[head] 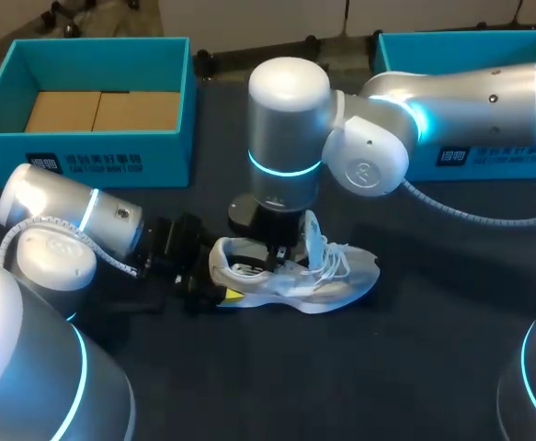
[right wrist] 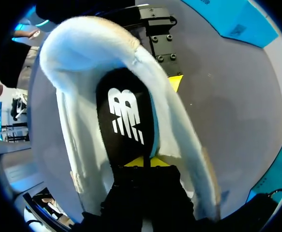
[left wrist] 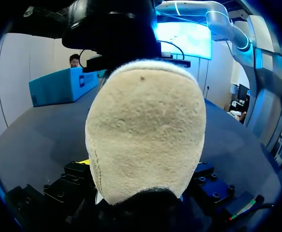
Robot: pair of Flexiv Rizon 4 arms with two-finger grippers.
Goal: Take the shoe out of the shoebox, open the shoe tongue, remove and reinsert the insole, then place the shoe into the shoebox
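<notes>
R gripper (right wrist: 143, 162) is pinching insole (right wrist: 126, 121) inside shoe (head: 295, 276), tips nearly together; L gripper (left wrist: 143, 166) is clamping its heel. Shoe is lying on table (head: 415, 367) near shoebox (head: 111, 158). Risk: insole snagging, dragging shoe from L grip.

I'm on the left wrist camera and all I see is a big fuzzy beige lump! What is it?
Observer: That's the heel of a white sneaker. The head view shows it standing on its sole on the table, outside the teal shoebox.
Operator: Where's my other arm?
Observer: The right gripper reaches down from above into the sneaker's opening.
Operator: Is the insole out?
Observer: No. The right wrist view shows the black insole inside the sneaker, with the gripper's tips together at its middle.
</notes>
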